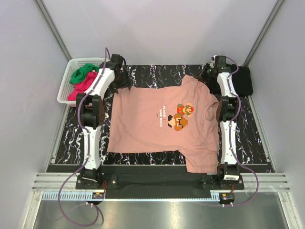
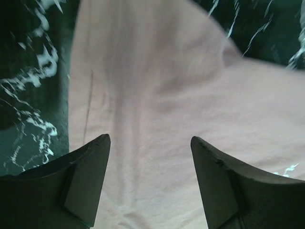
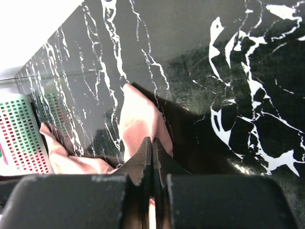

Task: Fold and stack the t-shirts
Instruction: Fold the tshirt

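The salmon-pink t-shirt (image 1: 147,121) lies spread flat on the black marbled mat, its pixel-art figure (image 1: 183,117) facing up. Its hem is at the left and its sleeves are at the far and near right. My left gripper (image 1: 124,82) is at the far left corner of the hem. In the left wrist view it (image 2: 150,138) is open, with the pink cloth (image 2: 157,95) just below it. My right gripper (image 1: 206,76) is at the far sleeve. In the right wrist view it (image 3: 152,140) is shut on a fold of the pink cloth (image 3: 138,119).
A white basket (image 1: 66,88) at the far left holds a green tee (image 1: 83,72) and a magenta-red tee (image 1: 83,86). It also shows in the right wrist view (image 3: 19,136). A folded black tee (image 1: 243,80) lies at the far right. Grey walls stand on three sides.
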Available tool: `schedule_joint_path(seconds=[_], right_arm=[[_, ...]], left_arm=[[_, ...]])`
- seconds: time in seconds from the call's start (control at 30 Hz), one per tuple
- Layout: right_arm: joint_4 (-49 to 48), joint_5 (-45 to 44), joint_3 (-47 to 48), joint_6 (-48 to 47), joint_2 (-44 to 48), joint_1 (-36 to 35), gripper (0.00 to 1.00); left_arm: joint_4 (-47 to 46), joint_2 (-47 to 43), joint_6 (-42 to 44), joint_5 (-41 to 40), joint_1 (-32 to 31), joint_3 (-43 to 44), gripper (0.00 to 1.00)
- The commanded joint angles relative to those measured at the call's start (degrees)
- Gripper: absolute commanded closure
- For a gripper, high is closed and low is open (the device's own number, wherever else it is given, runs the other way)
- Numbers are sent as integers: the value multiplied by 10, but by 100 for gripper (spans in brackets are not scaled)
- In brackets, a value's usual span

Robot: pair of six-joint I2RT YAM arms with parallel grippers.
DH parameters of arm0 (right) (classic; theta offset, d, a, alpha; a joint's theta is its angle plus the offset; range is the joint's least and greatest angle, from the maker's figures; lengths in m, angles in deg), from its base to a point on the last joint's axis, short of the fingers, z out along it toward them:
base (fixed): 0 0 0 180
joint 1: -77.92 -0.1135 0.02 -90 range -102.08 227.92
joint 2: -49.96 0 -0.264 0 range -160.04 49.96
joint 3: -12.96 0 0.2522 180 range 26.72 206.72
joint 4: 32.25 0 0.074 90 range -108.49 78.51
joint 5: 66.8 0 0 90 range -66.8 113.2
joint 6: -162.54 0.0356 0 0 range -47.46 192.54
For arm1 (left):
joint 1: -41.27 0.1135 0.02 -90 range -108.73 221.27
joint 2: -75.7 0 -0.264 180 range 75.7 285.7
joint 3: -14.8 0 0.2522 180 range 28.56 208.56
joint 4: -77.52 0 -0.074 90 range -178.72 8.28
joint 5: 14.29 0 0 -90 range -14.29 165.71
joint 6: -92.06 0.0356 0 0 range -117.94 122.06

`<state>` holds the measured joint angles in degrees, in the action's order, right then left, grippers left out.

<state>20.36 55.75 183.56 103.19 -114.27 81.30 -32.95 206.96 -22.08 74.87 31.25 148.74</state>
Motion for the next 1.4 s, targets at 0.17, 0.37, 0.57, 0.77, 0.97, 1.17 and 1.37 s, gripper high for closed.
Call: schedule_joint_path(seconds=[0.17,0.37,0.57,0.77,0.97,1.17,1.37], right_arm=[[2,22,-14,-13,33,-2,100],[1,41,-24,0,49,-4,100],[1,48,-50,-2,65,-11,100],[3,55,-61,-4,72,-14,100],[6,59,-65,-9,84,-14,100],[6,73,-66,-3,94,-14,100],[6,83,-73,-3,103,-14,100]], left_arm=[[-17,72,-21,-28,27,132,25],[-21,104,-42,0,37,161,25],[-42,133,-54,26,41,190,25],[-61,149,-55,52,46,204,25],[-63,161,-62,61,48,204,25],[-60,154,-77,48,53,201,25],[-43,152,-60,28,54,186,40]])
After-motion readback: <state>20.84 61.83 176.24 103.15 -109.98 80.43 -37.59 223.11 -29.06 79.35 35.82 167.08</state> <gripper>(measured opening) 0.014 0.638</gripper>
